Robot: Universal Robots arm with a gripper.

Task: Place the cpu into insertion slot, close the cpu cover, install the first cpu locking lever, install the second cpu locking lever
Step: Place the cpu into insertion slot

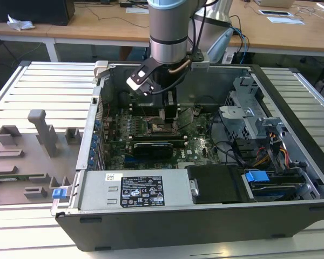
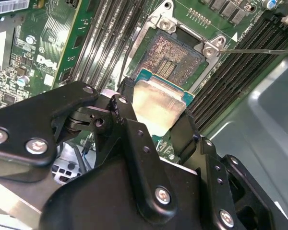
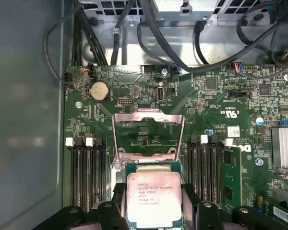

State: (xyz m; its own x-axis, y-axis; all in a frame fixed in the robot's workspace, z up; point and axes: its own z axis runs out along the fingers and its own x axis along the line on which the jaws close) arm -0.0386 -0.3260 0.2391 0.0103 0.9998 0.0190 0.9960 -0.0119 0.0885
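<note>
Open PC case (image 1: 205, 226) lies on the slatted table (image 1: 43, 81), centre-right of the exterior view, w/ the arm (image 1: 167, 27) standing over it at upper centre. Gripper (image 1: 171, 120) sits low over the green board (image 1: 200, 143), its jaws clamped on the cpu (image 3: 153, 197) by two opposite edges, metal top up. In the second wrist view the cpu (image 2: 158, 103) hangs partly over one edge of the insertion slot (image 2: 175, 55), whose dark pin field is mostly bare; can't tell if they touch. Cpu cover (image 3: 149, 116) stands swung up, open, just beyond the chip. Long memory slots (image 3: 86, 172) flank the socket on both sides. Grey holder plate (image 1: 27, 156) lies at the exterior view's left.
</note>
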